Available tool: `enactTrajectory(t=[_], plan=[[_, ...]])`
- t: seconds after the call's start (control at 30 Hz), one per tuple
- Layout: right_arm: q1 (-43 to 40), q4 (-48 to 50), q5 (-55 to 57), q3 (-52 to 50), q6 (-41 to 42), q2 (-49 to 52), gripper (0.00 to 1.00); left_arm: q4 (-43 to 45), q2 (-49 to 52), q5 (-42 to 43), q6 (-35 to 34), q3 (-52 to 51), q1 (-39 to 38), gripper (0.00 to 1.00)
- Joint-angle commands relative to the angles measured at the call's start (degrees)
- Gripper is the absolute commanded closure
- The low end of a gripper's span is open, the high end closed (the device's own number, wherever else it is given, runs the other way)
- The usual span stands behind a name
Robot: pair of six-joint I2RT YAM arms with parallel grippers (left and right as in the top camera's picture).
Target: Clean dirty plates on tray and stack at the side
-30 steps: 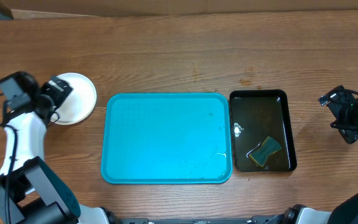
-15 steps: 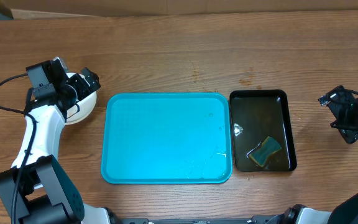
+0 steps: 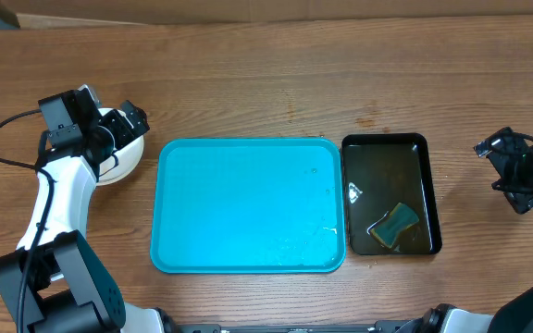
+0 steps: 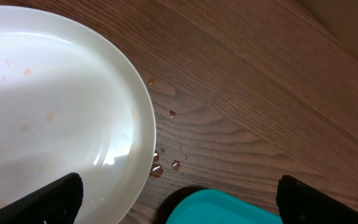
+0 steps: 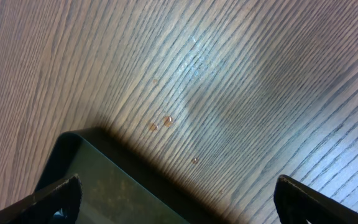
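Note:
The turquoise tray (image 3: 248, 205) lies bare in the middle of the table; its corner shows in the left wrist view (image 4: 222, 208). A white plate (image 3: 123, 157) sits on the table left of the tray, mostly under my left arm; in the left wrist view (image 4: 61, 106) it shows faint brown specks. Any plates beneath it are hidden. My left gripper (image 3: 128, 125) is open and empty above the plate's right edge, with fingertips at the bottom corners of its wrist view (image 4: 179, 199). My right gripper (image 3: 500, 159) is open and empty at the far right, above bare table (image 5: 179, 199).
A glossy black tray (image 3: 390, 194) holding water and a green-yellow sponge (image 3: 394, 225) stands right of the turquoise tray; its corner shows in the right wrist view (image 5: 98, 180). Water drops lie on the wood beside the plate (image 4: 157, 169).
One second ago my left arm was further left over the plate. It swung right by half a second ago. Since then nothing has moved.

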Motion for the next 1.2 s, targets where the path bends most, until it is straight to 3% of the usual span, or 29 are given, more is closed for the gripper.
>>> enactTrajectory(t=[0.0,0.27,0.47,0.87,1.07,1.17], plan=[[-0.1,0.3,0.4,1.1,-0.2,0.0,0.0,0.2,0.2,0.6,1.7,-0.6,-0.2,0.0],[0.0,0.3,0.4,1.0,-0.2,-0.8,0.0,0.2,0.2,0.6,1.7,-0.6,-0.2,0.0],[2.7,0.3,0.4,1.0,-0.2,-8.6,0.0,0.2,0.2,0.6,1.7,-0.6,-0.2,0.0],[35.9,0.4,1.5,1.0,-0.7,-34.5,0.0,0.2,0.2,0.6,1.7,-0.6,-0.2,0.0],[39.3,1.9,8.6,0.6,-1.8,-47.5,0.0,0.2,0.2,0.6,1.7,-0.6,-0.2,0.0],[38.4,8.5,9.5,-2.4,-5.9,-53.5,0.0,0.2,0.2,0.6,1.7,-0.6,-0.2,0.0]])
